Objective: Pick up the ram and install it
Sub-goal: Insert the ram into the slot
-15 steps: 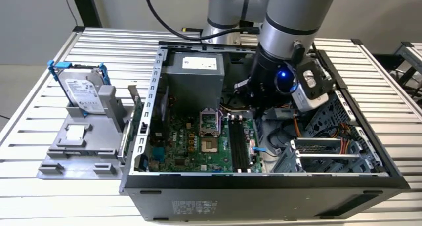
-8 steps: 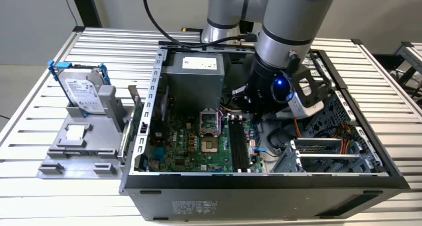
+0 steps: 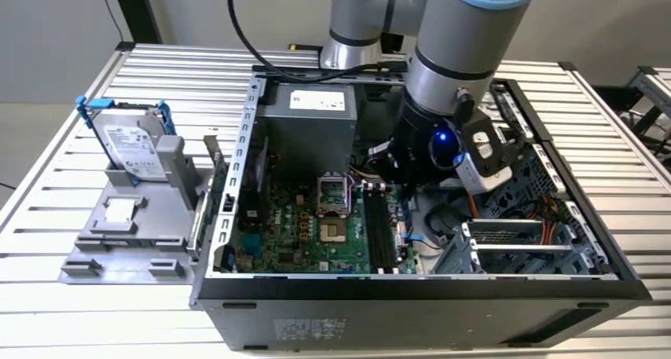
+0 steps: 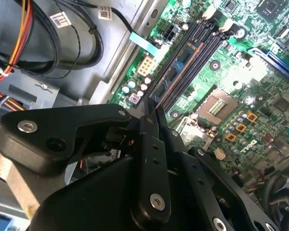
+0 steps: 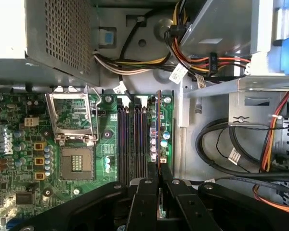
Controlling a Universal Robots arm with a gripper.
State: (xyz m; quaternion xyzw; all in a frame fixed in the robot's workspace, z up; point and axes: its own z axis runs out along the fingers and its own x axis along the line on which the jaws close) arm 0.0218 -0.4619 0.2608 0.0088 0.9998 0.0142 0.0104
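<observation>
- Standing on a slatted metal table (image 3: pixel 63 312), an open computer case (image 3: pixel 419 304) has its dark near wall closest in the exterior view.
- Beyond that wall, a green circuit board (image 3: pixel 298 233) lies flat on the case floor, with an empty processor socket (image 3: pixel 333 192) on it.
- Black slots (image 3: pixel 379 233) run near to far, just beside the socket on the exterior view's right.
- The gripper (image 5: pixel 159 179) is low over the far part of these slots. Its fingers (image 5: pixel 145 192) are pressed inward, pinching the ram by its flat faces.
- The ram (image 5: pixel 158 125) stands on edge, in line with the slot row on the side away from the socket and just beside the empty slots. Whether it is fully seated cannot be told.
- A bundle of coloured wires (image 5: pixel 135 62) lies past the slots.
- A grey power supply box (image 3: pixel 309 123) sits at the far end of the case.
- A hard drive (image 3: pixel 131 143) stands in a grey holder (image 3: pixel 131 225) outside the case, on the exterior view's left, well apart from the arm.
</observation>
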